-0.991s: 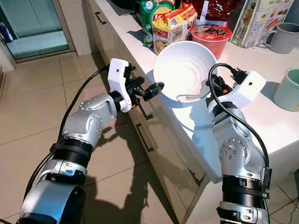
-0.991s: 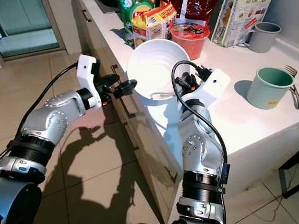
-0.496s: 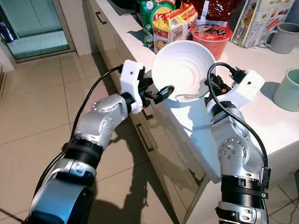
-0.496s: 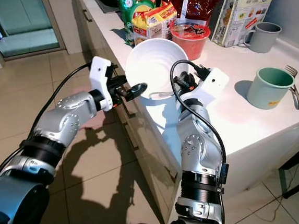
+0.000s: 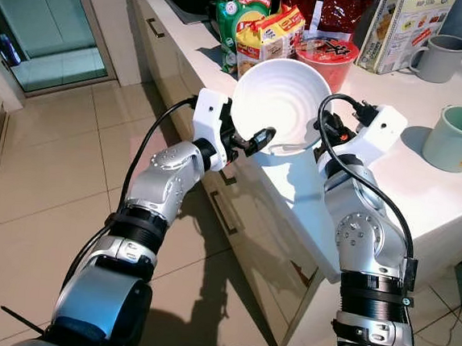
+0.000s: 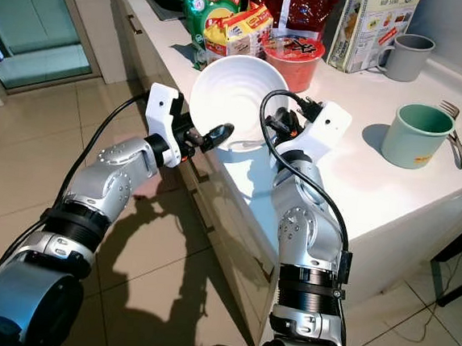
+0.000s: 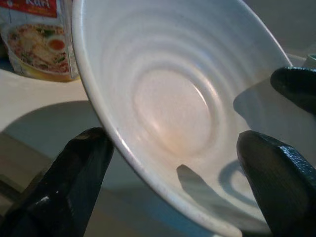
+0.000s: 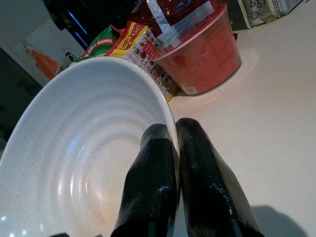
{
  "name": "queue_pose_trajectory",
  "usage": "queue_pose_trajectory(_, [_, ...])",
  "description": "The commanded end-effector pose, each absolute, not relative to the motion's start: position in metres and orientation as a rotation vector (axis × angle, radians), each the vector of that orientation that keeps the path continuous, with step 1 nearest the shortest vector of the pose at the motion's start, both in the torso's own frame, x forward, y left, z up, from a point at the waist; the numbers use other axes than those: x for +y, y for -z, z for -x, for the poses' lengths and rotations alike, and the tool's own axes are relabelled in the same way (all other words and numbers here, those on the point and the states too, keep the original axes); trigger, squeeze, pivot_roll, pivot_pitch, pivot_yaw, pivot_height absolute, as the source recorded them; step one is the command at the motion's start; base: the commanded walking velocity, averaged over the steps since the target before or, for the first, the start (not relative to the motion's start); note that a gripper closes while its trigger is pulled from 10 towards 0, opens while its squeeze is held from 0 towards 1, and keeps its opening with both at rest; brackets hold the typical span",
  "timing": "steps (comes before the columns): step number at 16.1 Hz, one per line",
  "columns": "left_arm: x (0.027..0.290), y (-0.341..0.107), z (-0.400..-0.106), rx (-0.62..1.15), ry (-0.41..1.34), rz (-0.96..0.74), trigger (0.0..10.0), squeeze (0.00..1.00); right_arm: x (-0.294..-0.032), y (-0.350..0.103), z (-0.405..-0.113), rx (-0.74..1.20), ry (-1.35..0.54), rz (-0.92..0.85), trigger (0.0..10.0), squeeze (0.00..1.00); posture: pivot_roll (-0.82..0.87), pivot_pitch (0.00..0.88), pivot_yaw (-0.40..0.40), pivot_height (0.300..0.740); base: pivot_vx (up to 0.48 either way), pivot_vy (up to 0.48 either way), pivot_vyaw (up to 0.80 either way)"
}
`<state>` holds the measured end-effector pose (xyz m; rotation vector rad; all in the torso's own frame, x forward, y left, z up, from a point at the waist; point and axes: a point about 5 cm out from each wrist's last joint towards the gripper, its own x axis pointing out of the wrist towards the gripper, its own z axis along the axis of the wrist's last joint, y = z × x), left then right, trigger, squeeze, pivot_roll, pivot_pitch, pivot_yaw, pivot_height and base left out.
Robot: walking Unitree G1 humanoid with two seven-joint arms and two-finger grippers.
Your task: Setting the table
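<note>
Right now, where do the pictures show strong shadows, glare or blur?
Eye views: sharp, hard light, dark arm shadows on the floor and cabinet front. Left wrist view: the black fingers are soft and out of focus, a finger shadow lies inside the white bowl. Right wrist view: glossy highlights on the right claw pinching the bowl's rim.

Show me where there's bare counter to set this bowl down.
The white counter is bare between the bowl, held tilted by the right gripper, and the green mug. Behind, it is crowded: the red noodle cup, snack packets, box and grey mug.
</note>
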<state>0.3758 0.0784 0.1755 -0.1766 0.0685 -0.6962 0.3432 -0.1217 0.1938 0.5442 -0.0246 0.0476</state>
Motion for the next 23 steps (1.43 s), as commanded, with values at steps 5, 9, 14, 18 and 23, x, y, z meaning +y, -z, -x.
queue_pose_trajectory(5, [0.0870, -0.1876, -0.3837, 0.010, 0.659, 0.126, 10.0, 1.00, -0.1142, -0.2025, -0.3423, -0.044, -0.089, -0.515, 10.0, 0.00, -0.01, 0.000, 0.122, 0.740, 0.000, 0.000, 0.00])
queue_pose_trajectory(9, [0.0828, -0.1869, -0.3837, 0.006, 0.677, 0.113, 10.0, 1.00, -0.1145, -0.2025, -0.3421, -0.045, -0.092, -0.508, 10.0, 0.00, -0.01, 0.000, 0.119, 0.740, 0.000, 0.000, 0.00])
queue_pose_trajectory(14, [0.0799, -0.1879, -0.3815, -0.007, 0.721, 0.155, 0.0, 0.00, -0.1150, -0.2022, -0.3422, -0.045, -0.092, -0.502, 10.0, 0.00, -0.02, 0.000, 0.119, 0.740, 0.000, 0.000, 0.00])
queue_pose_trajectory(18, [0.0799, -0.1879, -0.3815, -0.007, 0.721, 0.155, 0.0, 0.00, -0.1150, -0.2022, -0.3422, -0.045, -0.092, -0.502, 10.0, 0.00, -0.02, 0.000, 0.119, 0.740, 0.000, 0.000, 0.00])
queue_pose_trajectory(23, [0.0799, -0.1879, -0.3815, -0.007, 0.721, 0.155, 0.0, 0.00, -0.1150, -0.2022, -0.3422, -0.045, -0.092, -0.502, 10.0, 0.00, -0.02, 0.000, 0.119, 0.740, 0.000, 0.000, 0.00])
